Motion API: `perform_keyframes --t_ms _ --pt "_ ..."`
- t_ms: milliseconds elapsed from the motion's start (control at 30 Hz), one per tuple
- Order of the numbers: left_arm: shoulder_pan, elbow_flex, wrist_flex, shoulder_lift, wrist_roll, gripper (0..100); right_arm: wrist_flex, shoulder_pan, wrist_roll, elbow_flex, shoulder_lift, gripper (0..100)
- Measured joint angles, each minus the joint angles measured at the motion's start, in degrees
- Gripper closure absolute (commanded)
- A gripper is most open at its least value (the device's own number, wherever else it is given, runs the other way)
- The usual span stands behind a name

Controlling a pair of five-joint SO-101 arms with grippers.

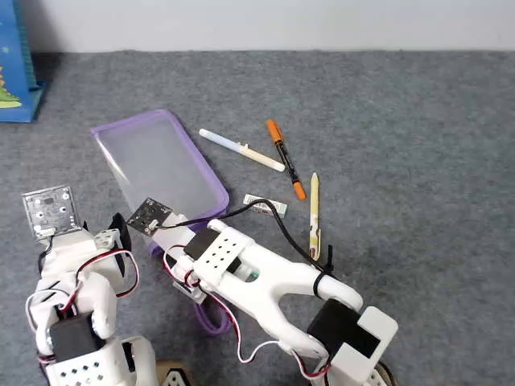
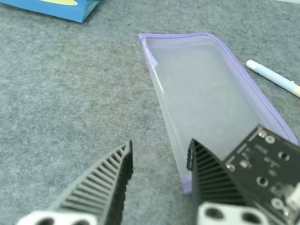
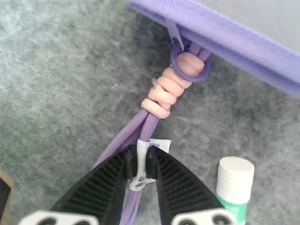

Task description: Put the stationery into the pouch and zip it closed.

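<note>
- A blue cardboard box (image 1: 16,72) sits at the far left edge of the grey felt desk (image 1: 402,104).
- The left end effector (image 2: 159,150), fingers apart, hovers just beside the near end of the flat clear plastic pouch with purple trim (image 1: 157,165).
- The right end effector (image 3: 141,157) is clamped on the purple zip-pull cord (image 3: 127,132). Its arm covers the pouch's near corner, and a white-capped glue stick (image 3: 234,180) lies beside it.
- Right of the pouch, apart from one another, lie a pale blue-and-cream pen (image 1: 241,150), an orange-and-black marker (image 1: 286,158), a small white packet (image 1: 266,206) and a cream pencil (image 1: 315,215).

Pouch (image 1: 157,165) on surface (image 1: 402,121), stationery right of it.
Marker (image 1: 286,158) between near pen (image 1: 241,150) and far pen (image 1: 315,215); glue stick (image 3: 234,180) beside zipper cord (image 3: 140,126).
</note>
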Motion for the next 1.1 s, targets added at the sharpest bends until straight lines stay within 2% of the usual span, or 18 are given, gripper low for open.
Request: perform_keyframes --t_ms 167,433,667,900,1100 --pt "0.00 0.00 0.00 0.00 0.00 81 3.60 2.11 0.53 0.00 -5.36 98.8" --pt "2.02 0.26 0.44 0.00 -1.41 80 4.31 6.51 2.81 6.24 -27.25 98.8" --pt "5.63 0.79 2.37 0.00 -2.20 69 3.69 6.77 2.81 10.99 -43.87 98.9" --pt "12.31 0.79 3.78 0.00 -2.46 69 3.69 6.77 2.81 11.25 -51.52 98.9" --pt "13.36 2.99 2.37 0.00 -2.55 69 3.16 6.77 2.81 11.34 -55.38 98.9"
